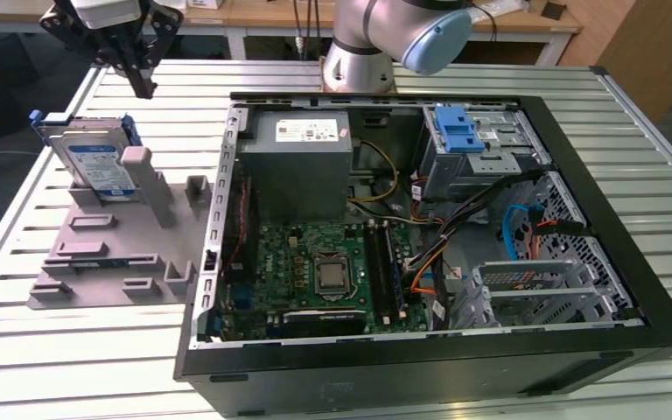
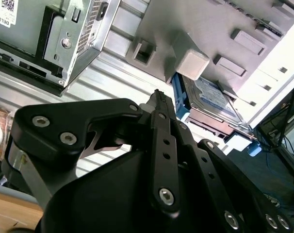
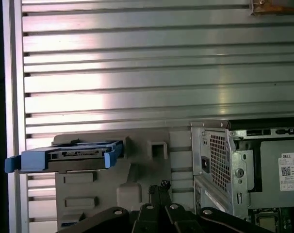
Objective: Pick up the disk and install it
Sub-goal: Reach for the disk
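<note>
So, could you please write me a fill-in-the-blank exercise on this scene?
The silver-metal hard drive in its blue plastic frame stands ____ in the grey plastic rack.
The black gripper hangs clear of it, holding ____.
The rack sits on the exterior view's ____ of the open black computer case.
Missing words: upright, nothing, left.

There's the arm point(image 1: 366, 35) reaching across to the exterior view's left, wrist held high, gripper point(image 1: 143, 89) pointing straight down, black fingers point(image 2: 161, 141) pinched together at the tips.
</note>
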Robot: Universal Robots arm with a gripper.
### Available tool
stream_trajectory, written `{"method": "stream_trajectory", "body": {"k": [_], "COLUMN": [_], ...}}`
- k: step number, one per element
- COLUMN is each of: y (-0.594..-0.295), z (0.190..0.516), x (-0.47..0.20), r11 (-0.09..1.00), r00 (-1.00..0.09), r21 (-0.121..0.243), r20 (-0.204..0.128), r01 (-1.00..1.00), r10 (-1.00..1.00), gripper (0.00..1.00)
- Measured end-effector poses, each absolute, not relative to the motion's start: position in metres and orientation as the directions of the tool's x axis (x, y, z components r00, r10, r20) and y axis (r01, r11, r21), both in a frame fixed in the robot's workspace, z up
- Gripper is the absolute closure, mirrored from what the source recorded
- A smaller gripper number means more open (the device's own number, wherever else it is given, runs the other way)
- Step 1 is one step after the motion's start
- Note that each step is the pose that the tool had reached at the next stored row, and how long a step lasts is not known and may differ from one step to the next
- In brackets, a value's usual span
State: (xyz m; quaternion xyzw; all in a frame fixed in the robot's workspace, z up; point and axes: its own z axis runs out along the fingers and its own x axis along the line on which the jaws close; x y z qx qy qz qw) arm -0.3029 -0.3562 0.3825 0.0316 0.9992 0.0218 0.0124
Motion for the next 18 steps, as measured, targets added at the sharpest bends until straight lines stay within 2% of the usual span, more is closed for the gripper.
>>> {"method": "stream_trajectory", "body": {"k": [18], "y": [-0.348], "z": [0.381], "x": [-0.318], "r11": [0.999], "r00": [-0.999], "r21": [0.044], "r20": [-0.023], "r01": [0.022], "r10": [0.023], "gripper": [0.89]}}
